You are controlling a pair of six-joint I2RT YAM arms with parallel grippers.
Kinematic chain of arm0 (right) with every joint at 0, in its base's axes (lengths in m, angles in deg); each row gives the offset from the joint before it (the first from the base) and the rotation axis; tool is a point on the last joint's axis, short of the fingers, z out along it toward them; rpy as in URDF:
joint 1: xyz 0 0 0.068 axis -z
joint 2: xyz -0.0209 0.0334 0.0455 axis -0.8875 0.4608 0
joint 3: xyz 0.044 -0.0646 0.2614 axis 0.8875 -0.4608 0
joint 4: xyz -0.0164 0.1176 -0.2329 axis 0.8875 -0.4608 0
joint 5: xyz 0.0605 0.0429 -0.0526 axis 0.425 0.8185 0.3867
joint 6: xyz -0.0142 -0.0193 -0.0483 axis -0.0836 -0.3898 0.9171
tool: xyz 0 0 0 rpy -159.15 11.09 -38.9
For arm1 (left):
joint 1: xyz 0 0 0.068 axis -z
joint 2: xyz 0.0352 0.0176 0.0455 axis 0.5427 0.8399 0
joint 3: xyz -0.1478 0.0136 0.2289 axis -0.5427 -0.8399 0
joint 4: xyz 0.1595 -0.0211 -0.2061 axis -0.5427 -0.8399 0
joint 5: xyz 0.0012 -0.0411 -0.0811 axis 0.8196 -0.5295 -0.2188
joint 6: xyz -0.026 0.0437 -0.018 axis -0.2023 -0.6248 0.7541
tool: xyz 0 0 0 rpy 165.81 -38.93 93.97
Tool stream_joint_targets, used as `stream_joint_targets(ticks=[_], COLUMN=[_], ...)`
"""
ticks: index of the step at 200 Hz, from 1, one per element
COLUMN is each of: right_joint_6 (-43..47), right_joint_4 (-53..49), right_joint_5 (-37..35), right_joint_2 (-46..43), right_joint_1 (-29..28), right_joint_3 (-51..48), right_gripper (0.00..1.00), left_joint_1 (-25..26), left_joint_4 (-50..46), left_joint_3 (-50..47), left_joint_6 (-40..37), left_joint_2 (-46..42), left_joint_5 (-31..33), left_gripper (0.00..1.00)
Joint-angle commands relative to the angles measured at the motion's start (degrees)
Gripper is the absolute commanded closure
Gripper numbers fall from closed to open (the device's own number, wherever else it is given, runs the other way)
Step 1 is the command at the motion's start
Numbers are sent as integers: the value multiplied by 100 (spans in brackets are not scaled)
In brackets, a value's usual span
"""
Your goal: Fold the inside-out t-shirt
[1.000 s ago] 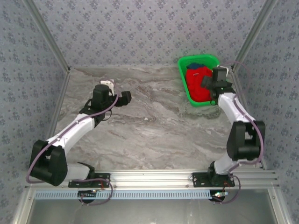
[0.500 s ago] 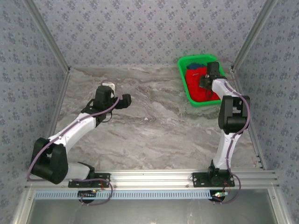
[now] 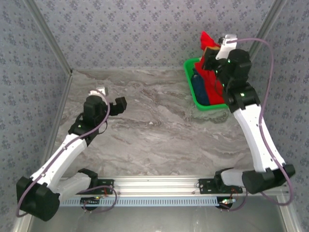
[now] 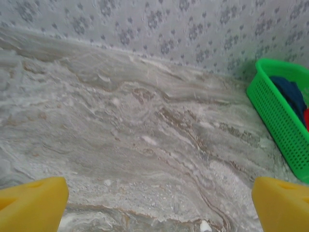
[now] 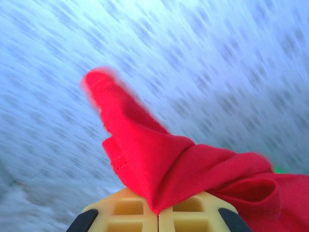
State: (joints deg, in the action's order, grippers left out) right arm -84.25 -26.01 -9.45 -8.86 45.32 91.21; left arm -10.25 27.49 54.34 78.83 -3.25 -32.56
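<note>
Inside-out t-shirt (image 3: pixel 216 82): bright red cloth, one item. Location: partly raised out of the green basket (image 3: pixel 189 82) at the far right corner of the table (image 3: pixel 154 135). Its upper end is held high above the basket rim and its lower folds hang down inside. No print or lettering is visible. I cannot tell which part I hold, though a stitched edge shows in the right wrist view.

My right pincer (image 5: pixel 158 215): closed tight on a small pinch of the red cloth. A loose flap stands up beyond the yellow pads (image 5: pixel 128 210) and the rest trails off to one side.

My left pincer (image 4: pixel 159 203): spread wide, holding nothing, well above the bare marble, well apart from the basket.

Navy garment (image 3: pixel 200 92): in the basket, lying against the red cloth.

Step in hand, as I judge it: drawing the shirt out of the basket toward the open table.

Hazards noted:
- Slip. The bite is small and all the hanging cloth depends on it, so a quick swing could pull it free.
- Stowaway. The navy garment touches the shirt and could be dragged out with it.
- Snag. The hanging folds could catch the basket wall and tip or slide the basket.
- Bad lay. Held at one point, the shirt would land bunched, leaving my left pincer no clear edge to take.
</note>
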Motion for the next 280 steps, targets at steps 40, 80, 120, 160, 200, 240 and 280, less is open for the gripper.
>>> stream_joint_targets(ticks=[40,80,120,160,200,240,280], right_joint_6=[730,323,-216,-40,282,64,565], right_joint_4=[-170,-275,-400,-1485,-2805,-2746,-2751], right_joint_5=[345,724,1209,806,-1113,-495,-1651], right_joint_2=[892,1858,2842,3274,2918,2177,3003], right_joint_1=[-2007,-2397,-2368,-1854,-1493,-749,-530], right_joint_3=[1572,1709,1497,1007,340,-869,-589], right_gripper=[100,100,100,78,42,23,16], left_joint_1=[-806,-1455,-1637,-1605,-1063,-912,-1369], left_joint_4=[-562,-1202,-1516,-853,417,-384,-133], left_joint_3=[145,185,-26,-343,-369,901,852], left_joint_6=[461,697,797,914,938,158,283], left_joint_2=[-178,-661,-1329,-1225,440,2524,2940], left_joint_5=[165,481,794,-515,-1421,-1203,-1485], left_gripper=[2,2,2,2,2,8,8])
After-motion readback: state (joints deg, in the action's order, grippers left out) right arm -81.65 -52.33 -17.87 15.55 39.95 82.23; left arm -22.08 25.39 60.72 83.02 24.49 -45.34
